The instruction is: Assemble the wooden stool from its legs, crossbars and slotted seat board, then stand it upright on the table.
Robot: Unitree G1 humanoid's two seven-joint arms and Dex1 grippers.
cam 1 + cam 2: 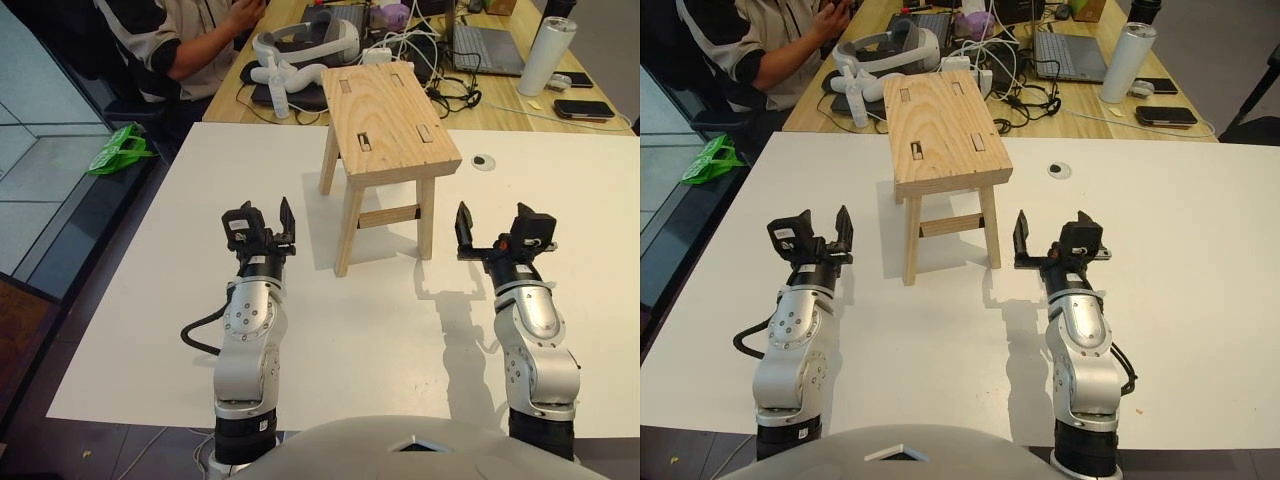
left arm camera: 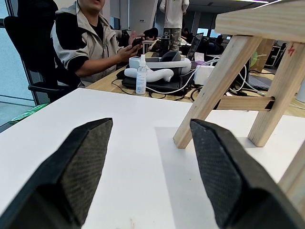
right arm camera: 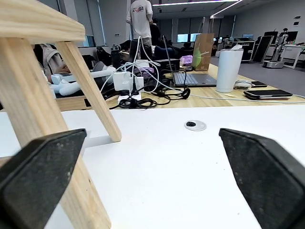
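Stool (image 1: pixel 390 110) upright mid-table (image 1: pixel 560 220). Left gripper (image 1: pixel 263 220) sits just before it on the left, right gripper (image 1: pixel 495 232) on the right, neither touching. A desk (image 1: pixel 500 100) stands behind the table.

My head's two eyes look forward and down over both arms onto the counter (image 1: pixel 120 330). Wrist cameras sit low behind my left hand (image 2: pixel 151 125) and right hand (image 3: pixel 152 136), facing the stool (image 1: pixel 390 120) closely; all views share it.
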